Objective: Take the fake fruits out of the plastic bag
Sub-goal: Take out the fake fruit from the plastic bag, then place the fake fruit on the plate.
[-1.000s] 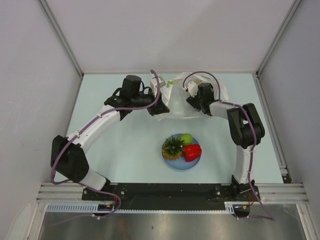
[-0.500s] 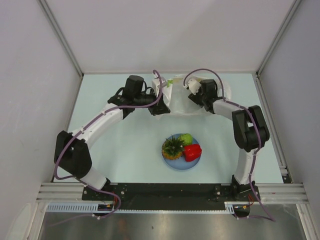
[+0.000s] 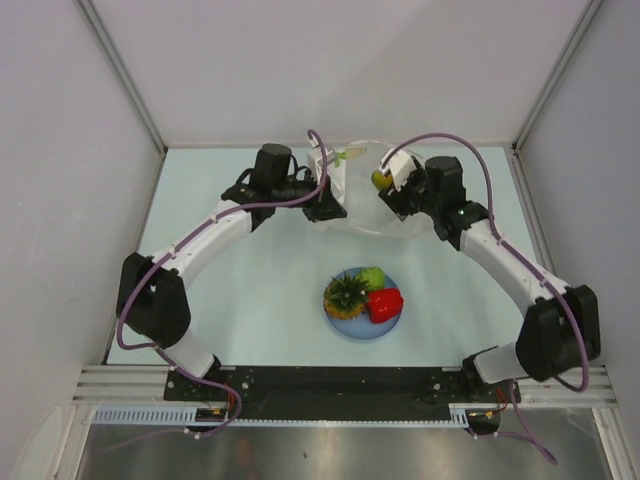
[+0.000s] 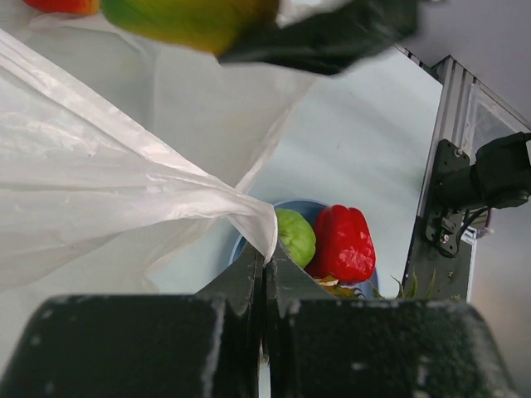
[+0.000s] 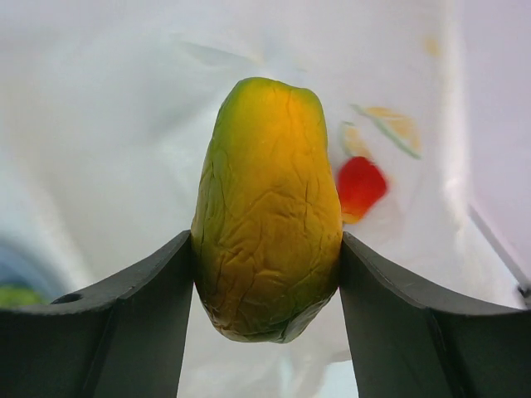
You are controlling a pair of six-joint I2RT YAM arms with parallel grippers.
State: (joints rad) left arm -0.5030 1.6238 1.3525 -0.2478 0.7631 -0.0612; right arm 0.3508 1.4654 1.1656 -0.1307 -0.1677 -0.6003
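Top view: far in the scene lies the bag (image 3: 362, 212), a crumpled translucent white film. The left gripper (image 3: 331, 206) is clenched on its left edge. Over its right part, the right gripper (image 3: 384, 181) grasps the mango (image 3: 380, 179). Nearer, the pineapple (image 3: 346, 294), apple (image 3: 373, 277) and pepper (image 3: 385, 304) sit on the blue plate (image 3: 347, 328).

Left wrist view: the fingers pinch a gathered fold. The film looks limp, light and easily torn, so a bunched edge like this is probably the safest hold.

Right wrist view: the mango is held upright across its middle, clear of the bag behind. Its skin is yellow-orange shading to green, with fine wrinkles. It is likely hollow, stiff, light and a little slick, so the widest part suits the grip.
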